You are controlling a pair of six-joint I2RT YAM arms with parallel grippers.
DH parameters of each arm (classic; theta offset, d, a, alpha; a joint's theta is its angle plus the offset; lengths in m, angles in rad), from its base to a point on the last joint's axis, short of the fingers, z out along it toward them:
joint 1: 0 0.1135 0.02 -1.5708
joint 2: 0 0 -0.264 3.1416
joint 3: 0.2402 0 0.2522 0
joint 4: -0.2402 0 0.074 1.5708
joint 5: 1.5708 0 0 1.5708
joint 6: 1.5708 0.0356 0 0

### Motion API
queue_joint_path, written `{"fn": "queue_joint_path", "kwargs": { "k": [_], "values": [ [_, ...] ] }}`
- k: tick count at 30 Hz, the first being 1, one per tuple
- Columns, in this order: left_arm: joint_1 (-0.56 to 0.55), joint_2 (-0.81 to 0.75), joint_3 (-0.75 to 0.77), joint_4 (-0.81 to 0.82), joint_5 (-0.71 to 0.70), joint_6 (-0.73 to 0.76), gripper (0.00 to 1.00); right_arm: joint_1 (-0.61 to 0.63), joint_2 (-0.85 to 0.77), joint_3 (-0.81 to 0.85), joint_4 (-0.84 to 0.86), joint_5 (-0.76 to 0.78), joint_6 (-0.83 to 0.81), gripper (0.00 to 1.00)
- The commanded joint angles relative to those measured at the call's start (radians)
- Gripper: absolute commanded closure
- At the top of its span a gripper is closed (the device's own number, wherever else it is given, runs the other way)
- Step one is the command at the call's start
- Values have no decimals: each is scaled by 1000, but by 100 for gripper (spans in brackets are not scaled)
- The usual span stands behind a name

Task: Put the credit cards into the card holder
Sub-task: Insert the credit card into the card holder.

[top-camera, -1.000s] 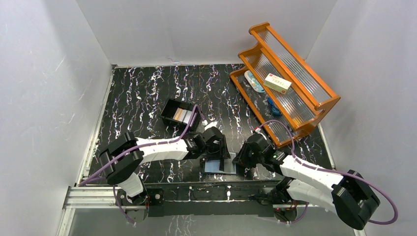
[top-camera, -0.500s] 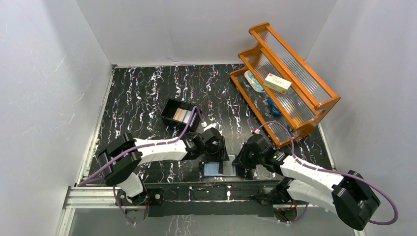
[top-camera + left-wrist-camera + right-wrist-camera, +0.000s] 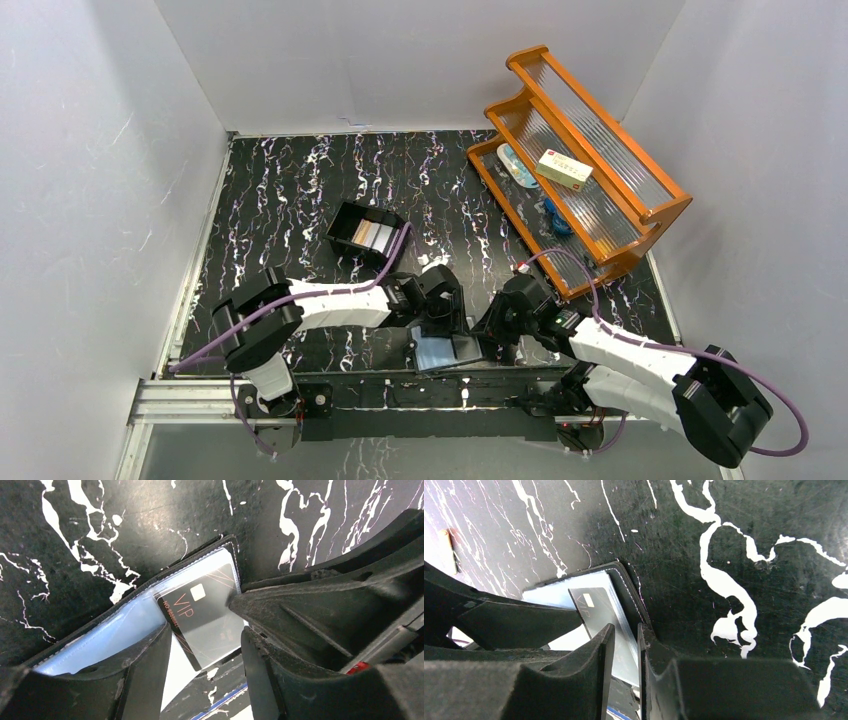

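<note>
One dark VIP card part-seated in card holder; left gripper part open over it; right gripper fingers close together, grip unclear. Next: slide card home.

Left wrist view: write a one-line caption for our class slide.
Left pincer is part open over a black VIP card at the open holder's clear sleeve.

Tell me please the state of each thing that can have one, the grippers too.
Card holder: open, clear pockets facing up.
Black card: slanted, partly inside a clear pocket.
Left gripper: jaws apart on both sides of the card; grip unclear.
Right gripper: closed on the card holder's edge.
Black box: open, cards inside.
</note>
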Motion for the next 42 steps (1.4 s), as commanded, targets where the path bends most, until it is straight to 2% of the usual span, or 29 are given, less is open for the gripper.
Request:
{"fn": "queue_joint_path", "kwargs": {
  "k": [1,10,18,29,37,40,42],
  "values": [
    [9,5,115,-32,-44,64,49,6,22,2,-39,25,-10,68],
    [86,16,185,-104,-70,141,49,3,-17,99,-187,154,-65,66],
    [88,-15,207,-254,-150,245,49,3,7,130,-175,132,-82,67],
    [73,105,316,-475,-260,427,45,-7,77,158,-190,194,-140,67],
    [47,188,327,-506,-260,412,40,-14,87,159,-180,195,-170,67],
    [40,205,323,-519,-275,407,44,-17,96,164,-177,193,-178,67],
    [35,205,318,-537,-300,398,56,-19,99,164,-177,196,-185,67]
  ]
}}
